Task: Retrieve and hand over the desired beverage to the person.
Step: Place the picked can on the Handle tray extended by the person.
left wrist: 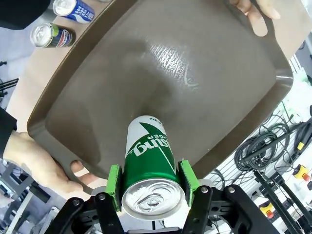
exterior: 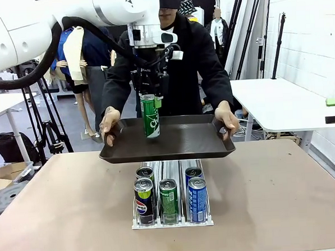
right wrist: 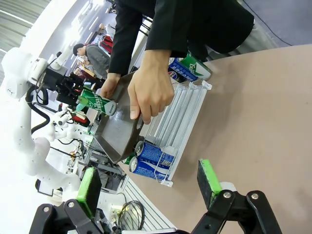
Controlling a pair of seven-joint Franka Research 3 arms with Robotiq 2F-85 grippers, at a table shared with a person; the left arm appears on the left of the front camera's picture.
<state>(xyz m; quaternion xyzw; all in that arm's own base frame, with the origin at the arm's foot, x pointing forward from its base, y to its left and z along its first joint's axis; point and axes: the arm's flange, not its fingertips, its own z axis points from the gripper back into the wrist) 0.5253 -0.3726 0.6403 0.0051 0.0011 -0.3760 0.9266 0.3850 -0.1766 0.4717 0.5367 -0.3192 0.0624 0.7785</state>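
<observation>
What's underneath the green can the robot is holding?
A dark tray the person holds. It hides the table beneath; whether the can touches it is unclear.

The left gripper [left wrist: 152, 184] clamped a green can [left wrist: 148, 156] between its green pads [left wrist: 115, 185], the can's top towards the camera. Its base pointed at a brown tray [left wrist: 122, 73] (contact could not be told). A person's hand [left wrist: 39, 165] held one tray edge, another hand [left wrist: 256, 14] the opposite edge. A blue can [left wrist: 73, 7] and a dark can [left wrist: 51, 35] stood beyond the tray.
</observation>
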